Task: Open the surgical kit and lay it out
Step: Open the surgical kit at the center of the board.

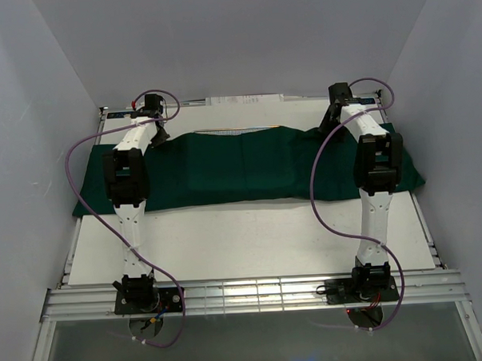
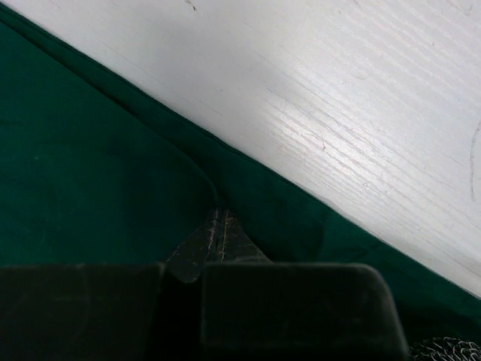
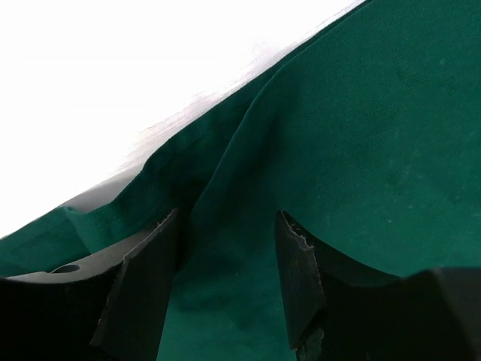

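Note:
The surgical kit's dark green cloth [image 1: 248, 168] lies spread in a wide band across the back of the table. At the cloth's far left back edge my left gripper [image 1: 157, 136] is shut. In the left wrist view its tips [image 2: 218, 222] meet on a raised fold of the cloth [image 2: 90, 165]. A bit of silver wire mesh [image 2: 445, 348] shows at the lower right there. My right gripper [image 1: 328, 121] is at the cloth's right back edge. In the right wrist view it [image 3: 225, 222] stands open astride a ridge of cloth [image 3: 376, 113]. Scissors, forceps and packets are hidden.
The white table top [image 1: 251, 236] lies bare in front of the cloth. White walls close in on the left, right and back. A paper strip [image 1: 245, 99] lies along the back edge. An aluminium rail [image 1: 254, 292] carries both arm bases.

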Robot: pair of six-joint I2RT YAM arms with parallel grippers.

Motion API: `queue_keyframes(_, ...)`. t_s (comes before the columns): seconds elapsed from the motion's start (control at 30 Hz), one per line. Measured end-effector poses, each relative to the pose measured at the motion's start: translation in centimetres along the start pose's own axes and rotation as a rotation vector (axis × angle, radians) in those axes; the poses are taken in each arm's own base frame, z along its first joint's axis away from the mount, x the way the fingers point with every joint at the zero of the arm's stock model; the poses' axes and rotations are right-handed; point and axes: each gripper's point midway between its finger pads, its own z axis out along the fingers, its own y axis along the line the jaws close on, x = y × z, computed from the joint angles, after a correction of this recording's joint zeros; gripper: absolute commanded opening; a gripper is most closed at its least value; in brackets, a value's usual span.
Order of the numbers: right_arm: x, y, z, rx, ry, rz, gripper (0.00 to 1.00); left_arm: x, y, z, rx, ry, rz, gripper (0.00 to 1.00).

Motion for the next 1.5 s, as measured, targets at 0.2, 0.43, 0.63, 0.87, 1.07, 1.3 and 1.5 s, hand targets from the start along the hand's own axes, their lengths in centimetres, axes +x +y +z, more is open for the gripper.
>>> queue_keyframes(0.2, -0.3, -0.1, 0.5, -0.01, -0.006, 0.009, 0.44, 0.0, 0.0, 0.0, 0.001, -0.001, -0.001, 0.0)
queue_keyframes(0.43, -0.9, 0.0, 0.9, -0.031, -0.02, 0.025, 0.25, 0.0, -0.1, 0.0, 0.007, 0.0, -0.001, 0.0)
queue_keyframes(0.63, -0.8, 0.0, 1.3, -0.037, -0.013, 0.026, 0.08, 0.0, -0.1, 0.0, 0.009, 0.002, -0.002, 0.0)
queue_keyframes(0.87, -1.0, 0.1, 1.2, -0.046, -0.02, 0.021, 0.08, 0.0, -0.1, 0.1, 0.009, 0.001, -0.003, 0.0)
queue_keyframes(1.07, -2.0, 0.0, -0.9, -0.064, -0.054, 0.011, 0.08, 0.3, 0.1, 0.2, 0.005, 0.006, -0.016, 0.0)
queue_keyframes(1.3, -4.0, 0.4, -4.2, -0.115, -0.117, 0.019, 0.08, 0.1, 0.2, 0.2, 0.017, 0.005, -0.048, 0.09)
queue_keyframes(1.5, -3.4, 0.5, -3.9, -0.125, -0.104, 0.015, 0.08, 0.3, 0.2, 0.3, 0.024, 0.011, -0.063, 0.2)
